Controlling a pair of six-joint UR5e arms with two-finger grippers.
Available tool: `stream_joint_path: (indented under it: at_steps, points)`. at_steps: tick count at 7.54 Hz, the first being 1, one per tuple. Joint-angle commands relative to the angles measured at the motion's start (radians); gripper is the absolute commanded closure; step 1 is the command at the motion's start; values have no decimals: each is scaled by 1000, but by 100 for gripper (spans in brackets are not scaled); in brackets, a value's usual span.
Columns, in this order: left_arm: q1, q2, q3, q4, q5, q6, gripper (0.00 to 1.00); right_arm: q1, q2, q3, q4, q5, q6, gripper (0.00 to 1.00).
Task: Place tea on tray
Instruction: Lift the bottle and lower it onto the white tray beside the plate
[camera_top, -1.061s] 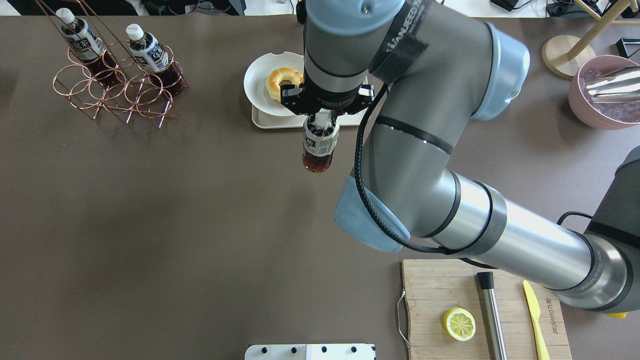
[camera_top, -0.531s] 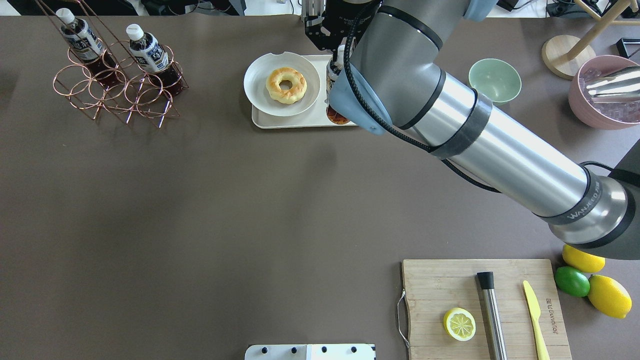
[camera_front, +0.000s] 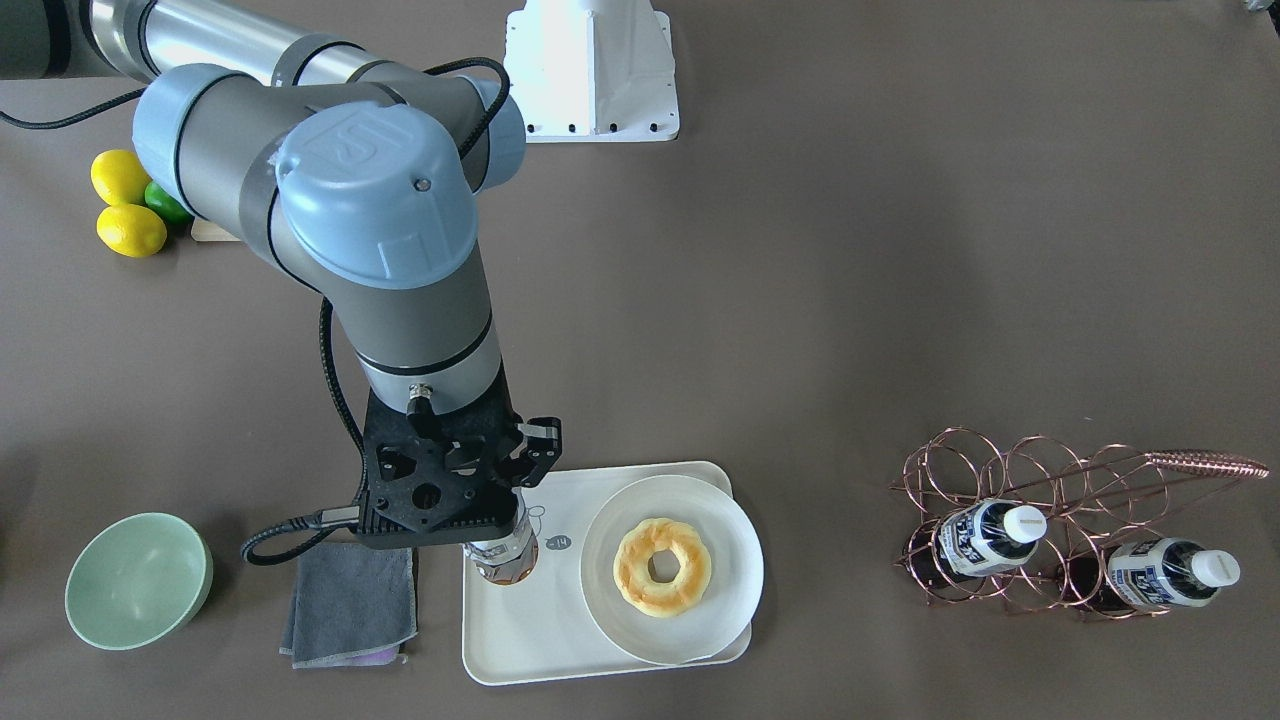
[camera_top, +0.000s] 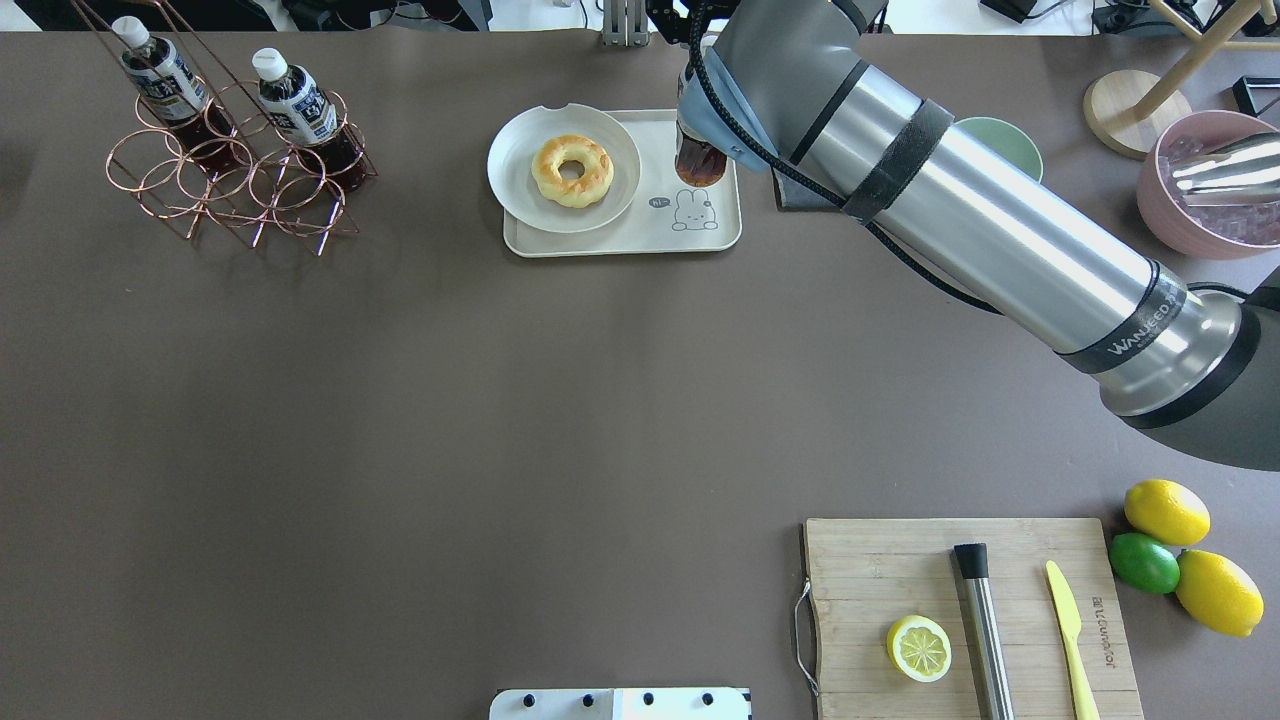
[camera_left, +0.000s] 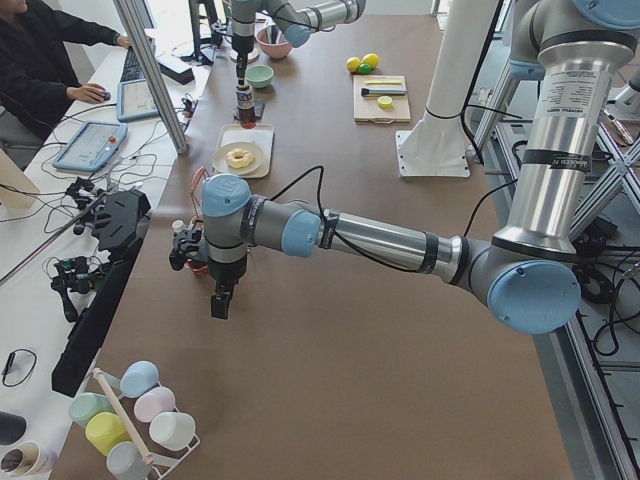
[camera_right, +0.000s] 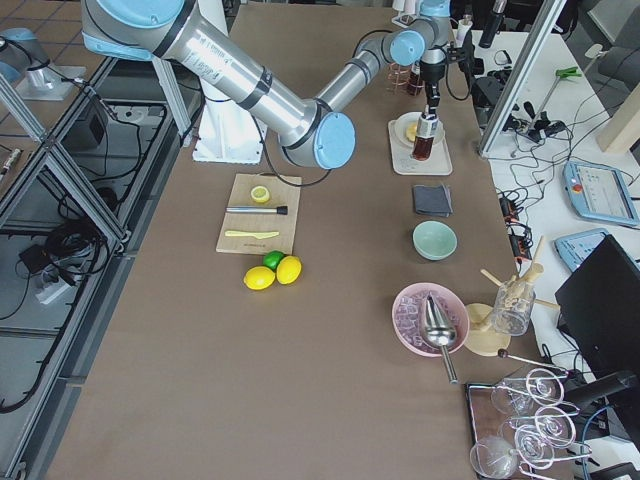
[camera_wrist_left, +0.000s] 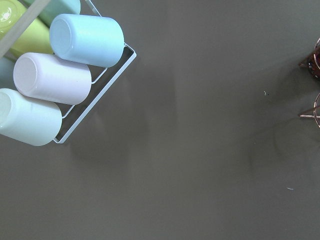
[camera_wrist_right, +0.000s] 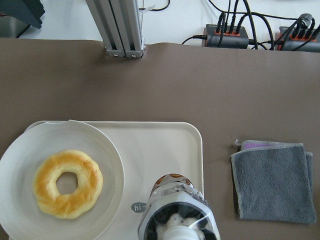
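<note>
My right gripper (camera_front: 490, 505) is shut on the top of the tea bottle (camera_front: 503, 558) and holds it upright. The bottle's base is at the tray (camera_front: 520, 640), on its end away from the plate. I cannot tell whether it touches. In the overhead view the bottle (camera_top: 700, 160) sits just beyond the printed rabbit on the tray (camera_top: 620, 242); the arm hides the gripper. The right wrist view looks down on the bottle (camera_wrist_right: 175, 202) over the tray (camera_wrist_right: 165, 145). My left gripper (camera_left: 220, 303) hangs over bare table by the wire rack; I cannot tell its state.
A round plate (camera_top: 515, 185) with a doughnut (camera_top: 571, 170) fills the tray's other end. Two alike bottles (camera_top: 296, 105) lie in a copper wire rack (camera_top: 230, 195). A grey cloth (camera_front: 350, 600) and a green bowl (camera_front: 138, 580) are beside the tray. The cutting board (camera_top: 870, 570) is near me.
My right arm has carried the bottle from in front of the tray, across it, to its far right part. The rabbit print has come into view. The bottle stays gripped.
</note>
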Motion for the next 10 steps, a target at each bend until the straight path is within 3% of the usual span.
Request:
stream_joint_path:
  at_steps: [1,4,5,7,10]
  points:
    - [0,-7,7,0,0,0,3,3,3,-114,127,0,-4,100]
    - [2,-16,17,0,0,0,3,-13,-5,-119,137,-2,-1,100]
    - [2,-32,34,0,0,1,3,-14,-8,-119,138,-2,-4,93]
    - [0,-35,42,0,0,3,3,-19,-17,-113,149,-3,-4,0]
    - [0,-35,42,-2,0,3,3,-5,-8,-106,149,3,1,0]
